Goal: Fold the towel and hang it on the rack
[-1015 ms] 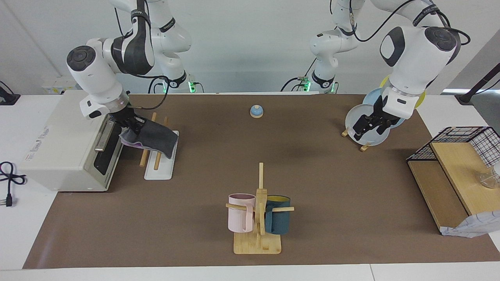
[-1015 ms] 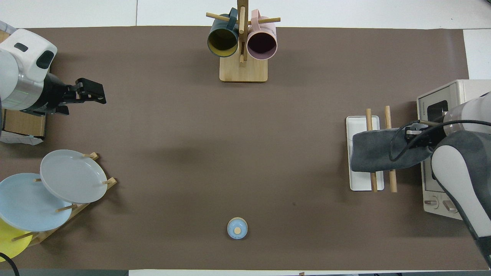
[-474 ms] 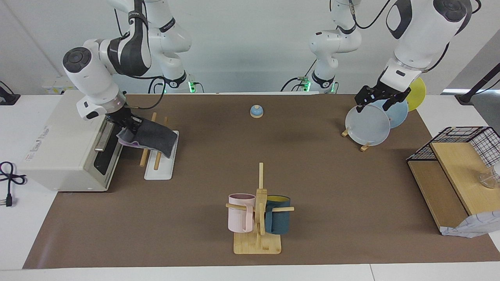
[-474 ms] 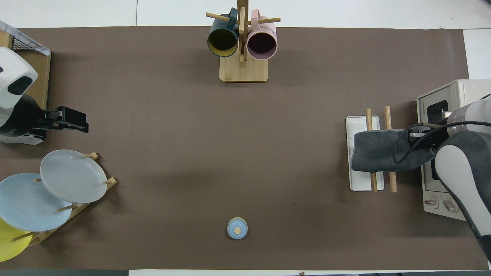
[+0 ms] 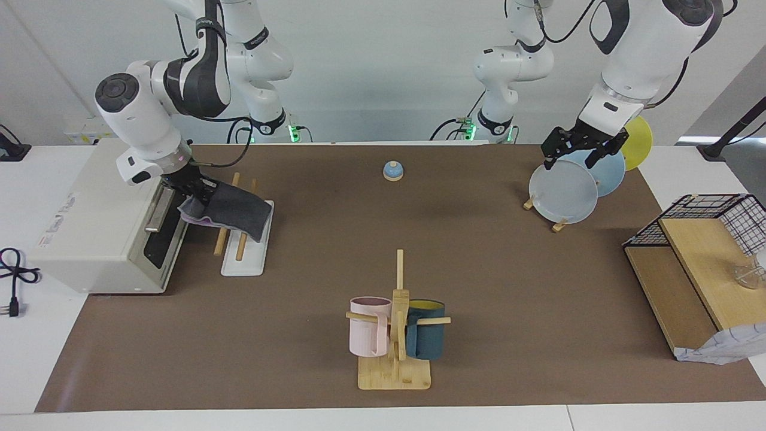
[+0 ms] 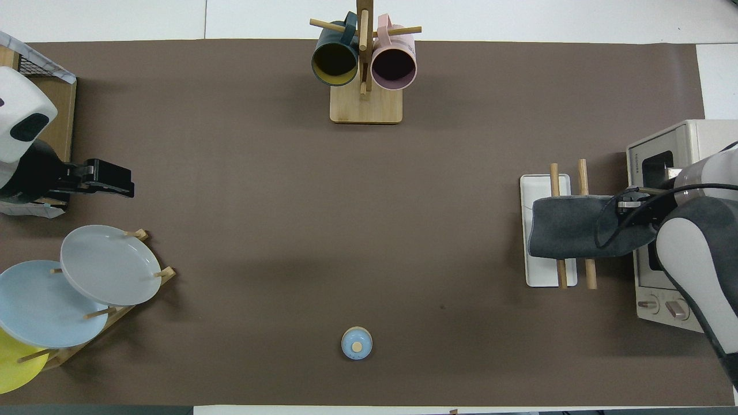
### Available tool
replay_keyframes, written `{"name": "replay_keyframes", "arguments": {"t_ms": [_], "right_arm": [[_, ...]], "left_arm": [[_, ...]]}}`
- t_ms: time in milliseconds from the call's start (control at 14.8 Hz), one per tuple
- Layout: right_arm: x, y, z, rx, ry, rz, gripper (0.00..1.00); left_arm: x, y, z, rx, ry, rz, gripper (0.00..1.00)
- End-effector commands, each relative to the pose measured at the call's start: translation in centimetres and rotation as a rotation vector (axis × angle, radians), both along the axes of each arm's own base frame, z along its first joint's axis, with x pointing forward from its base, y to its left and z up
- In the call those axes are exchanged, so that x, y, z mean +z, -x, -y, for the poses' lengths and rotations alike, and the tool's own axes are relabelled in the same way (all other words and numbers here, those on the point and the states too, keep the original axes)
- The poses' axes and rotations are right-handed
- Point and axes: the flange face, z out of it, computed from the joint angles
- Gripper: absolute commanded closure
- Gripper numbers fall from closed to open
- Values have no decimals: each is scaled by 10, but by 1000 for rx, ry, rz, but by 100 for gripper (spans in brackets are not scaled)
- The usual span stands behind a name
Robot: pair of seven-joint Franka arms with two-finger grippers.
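Surface: brown mat [image 5: 311, 257] covering a white worktop, pale wall at my end.
Right claw: my right gripper [image 5: 192, 190] is clenched on one end of the folded dark grey towel with a purple underside [image 5: 236, 209], up over the slanted wooden rods of the white-based rack [image 5: 242, 263], just beside the door of the cream toaster oven [image 5: 90, 227].
Towel: it drapes across both rods, its free end hanging over the white base; the pinched end shows purple.
Rack: near the worktop's edge at the right arm's end, touching nothing but the towel.
Left claw: my left gripper [image 5: 579, 149] hangs released, fingers spread, empty, over the wooden stand of round grey, blue and yellow plates [image 5: 562, 191].
Middle: small blue bell [image 5: 392, 171] near my edge; wooden peg stand with pink and teal mugs [image 5: 397, 335] near the edge farthest from me.
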Motion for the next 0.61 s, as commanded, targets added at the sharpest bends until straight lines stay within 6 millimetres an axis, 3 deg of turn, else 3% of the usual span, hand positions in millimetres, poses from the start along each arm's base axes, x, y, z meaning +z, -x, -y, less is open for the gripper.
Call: {"name": "replay_keyframes", "arguments": {"t_ms": [0, 68, 135, 203, 542], "right_arm": [[2, 9, 14, 55, 14, 2, 78], [3, 8, 14, 68, 12, 3, 56], [3, 8, 15, 75, 11, 3, 24], [5, 7, 14, 78, 11, 1, 0], [34, -5, 2, 104, 16, 27, 0]], "left_arm": [[5, -1, 1, -19, -19, 1, 0], [4, 0, 1, -22, -19, -4, 0], [4, 0, 2, -22, -20, -5, 0], [2, 1, 2, -22, -21, -13, 0], [-1, 1, 3, -26, -24, -22, 0]]}}
